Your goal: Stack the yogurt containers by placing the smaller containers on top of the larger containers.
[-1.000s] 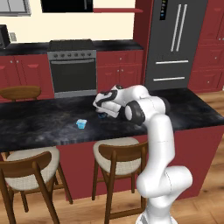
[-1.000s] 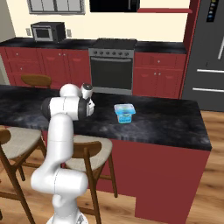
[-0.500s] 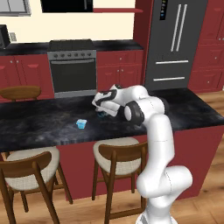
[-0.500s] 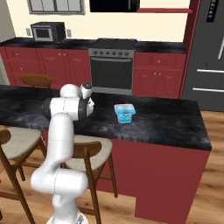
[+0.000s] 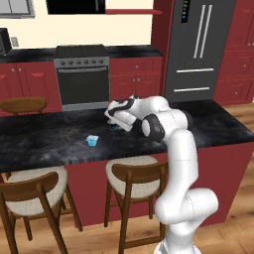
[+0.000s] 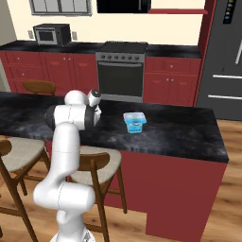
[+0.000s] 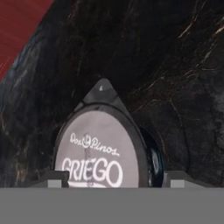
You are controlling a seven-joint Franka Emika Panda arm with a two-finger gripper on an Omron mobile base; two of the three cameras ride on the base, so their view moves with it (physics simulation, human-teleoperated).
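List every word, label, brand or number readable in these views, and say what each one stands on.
"Dos Pinos": script on the pale lid of the dark round cup, hand view.
"GRIEGO": large capitals below it on the same lid; its lower edge is cut off.
Boxy pack on the counter: markings too small to read.
Light-blue tub: no legible text.
Fridge panel: lights too small to read.
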